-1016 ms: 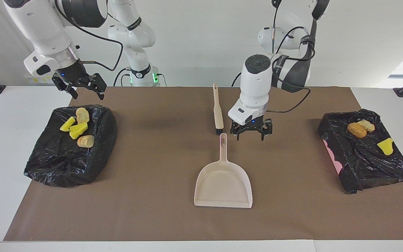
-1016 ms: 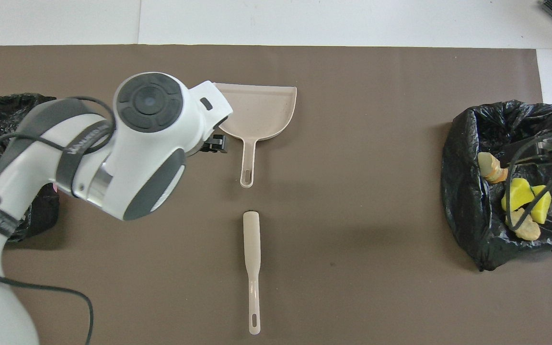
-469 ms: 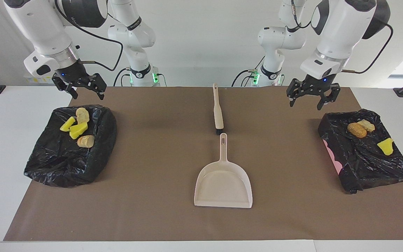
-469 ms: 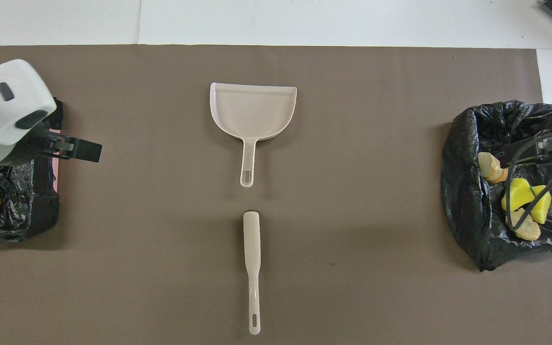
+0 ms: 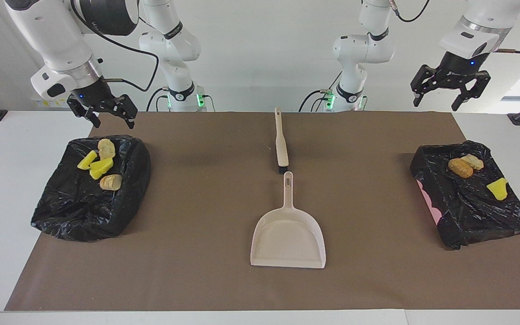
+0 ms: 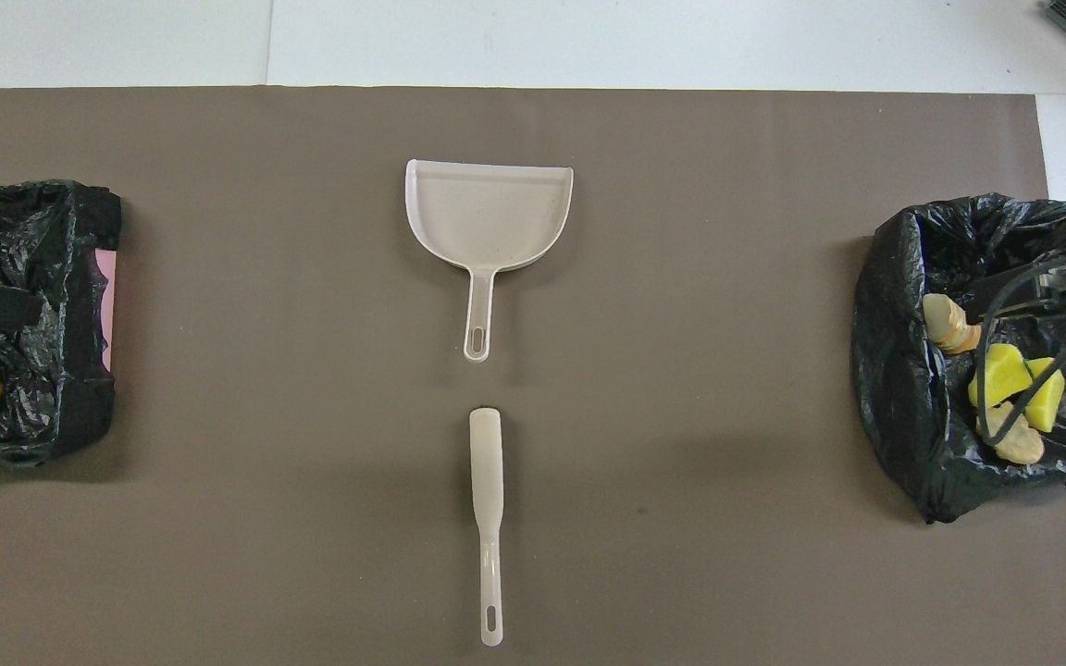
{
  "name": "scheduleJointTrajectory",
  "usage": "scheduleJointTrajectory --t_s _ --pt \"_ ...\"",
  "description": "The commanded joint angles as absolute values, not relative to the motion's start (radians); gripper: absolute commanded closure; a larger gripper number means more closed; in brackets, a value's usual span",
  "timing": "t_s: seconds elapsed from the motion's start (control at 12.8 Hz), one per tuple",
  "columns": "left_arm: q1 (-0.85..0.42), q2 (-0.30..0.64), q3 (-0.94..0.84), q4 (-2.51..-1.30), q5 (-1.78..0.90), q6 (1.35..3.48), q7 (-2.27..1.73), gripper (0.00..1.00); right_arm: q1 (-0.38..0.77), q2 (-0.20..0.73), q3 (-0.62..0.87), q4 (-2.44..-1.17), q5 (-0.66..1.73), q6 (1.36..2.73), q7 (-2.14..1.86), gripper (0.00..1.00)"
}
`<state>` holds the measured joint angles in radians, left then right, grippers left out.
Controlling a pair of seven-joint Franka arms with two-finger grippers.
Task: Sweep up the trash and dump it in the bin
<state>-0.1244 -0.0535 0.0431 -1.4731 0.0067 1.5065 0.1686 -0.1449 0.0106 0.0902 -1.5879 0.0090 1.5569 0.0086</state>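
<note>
The trash lies in two bins lined with black bags. The bin [image 5: 90,198] at the right arm's end holds yellow sponge pieces [image 5: 99,167] and beige chunks [image 5: 110,182]. The bin [image 5: 476,212] at the left arm's end holds an orange-brown nugget [image 5: 460,168], a beige chunk [image 5: 473,160] and a yellow piece [image 5: 497,188]. My right gripper [image 5: 112,118] hangs open and empty over its bin. High over the other bin, my left gripper [image 5: 436,104] is open and empty too.
A beige dustpan [image 5: 288,234] lies mid-table with its handle toward the robots. A beige brush [image 5: 281,144] lies in line with it, nearer the robots. A brown mat [image 5: 197,271] covers the table between the bins.
My left arm has swung up from beside the dustpan handle to high over the bin at its end of the table. The right arm has stayed still.
</note>
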Motion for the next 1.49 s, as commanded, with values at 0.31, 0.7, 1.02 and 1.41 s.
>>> scheduleJointTrajectory --t_s 0.31,0.7,1.02,1.41 --pt "-0.071 -0.071 0.005 -1.46 -0.018 1.46 0.167 0.0 -0.147 0.008 0.092 -1.583 0.021 1.539 0.017 0.0" --pt "-0.067 -0.087 -0.002 -1.476 -0.015 1.394 0.109 0.0 -0.147 0.008 0.092 -1.583 0.021 1.539 0.017 0.0" --pt "-0.058 -0.115 -0.002 -1.523 -0.014 1.407 0.068 0.0 -0.147 0.008 0.092 -1.583 0.023 1.539 0.017 0.0" --pt "-0.055 -0.115 0.003 -1.525 -0.005 1.404 0.037 0.0 -0.147 0.008 0.092 -1.583 0.023 1.539 0.017 0.0"
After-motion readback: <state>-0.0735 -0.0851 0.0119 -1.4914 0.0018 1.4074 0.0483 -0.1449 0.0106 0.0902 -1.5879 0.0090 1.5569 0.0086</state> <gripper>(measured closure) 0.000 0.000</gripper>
